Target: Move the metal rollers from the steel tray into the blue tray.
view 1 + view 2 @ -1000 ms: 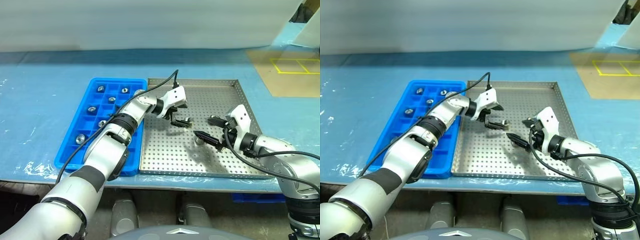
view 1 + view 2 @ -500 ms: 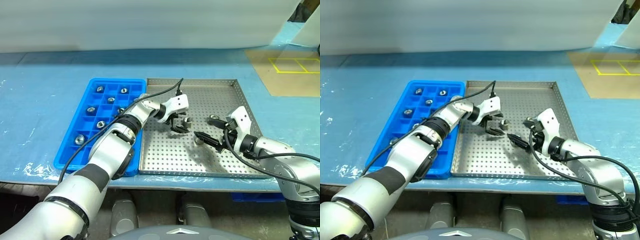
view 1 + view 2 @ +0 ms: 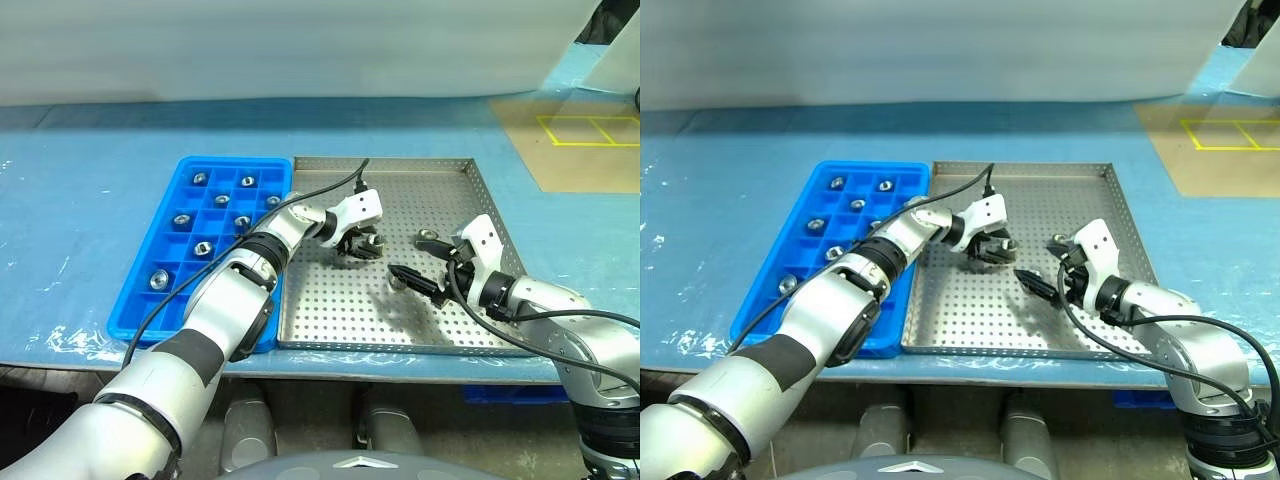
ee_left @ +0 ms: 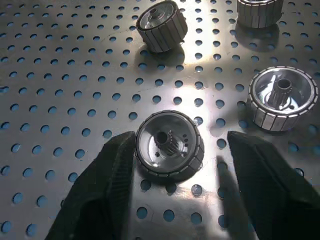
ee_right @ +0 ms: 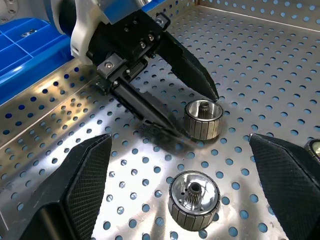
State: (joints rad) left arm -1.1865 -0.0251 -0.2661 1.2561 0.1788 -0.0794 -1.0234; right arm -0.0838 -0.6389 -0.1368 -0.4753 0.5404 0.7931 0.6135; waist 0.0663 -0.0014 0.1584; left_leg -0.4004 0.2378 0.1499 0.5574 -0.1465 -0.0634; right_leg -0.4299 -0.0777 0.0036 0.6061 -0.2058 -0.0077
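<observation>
The left tool (image 3: 360,243) is down on the steel tray (image 3: 470,330) near frame centre, its fingers (image 4: 107,190) straddling one of the metal rollers (image 4: 169,145): one finger touches it, the other stands off, so no clamp yet. More rollers (image 4: 283,98) lie just beside. At right of centre the right tool (image 3: 418,257) hovers with fingers spread wide, a roller (image 5: 194,199) lying between them. At left, the blue tray (image 3: 140,312) touches the steel tray on the blue worktop (image 3: 80,200), several rollers (image 3: 201,247) in its compartments.

Silver-white arms, black cables, ribbed fingers
</observation>
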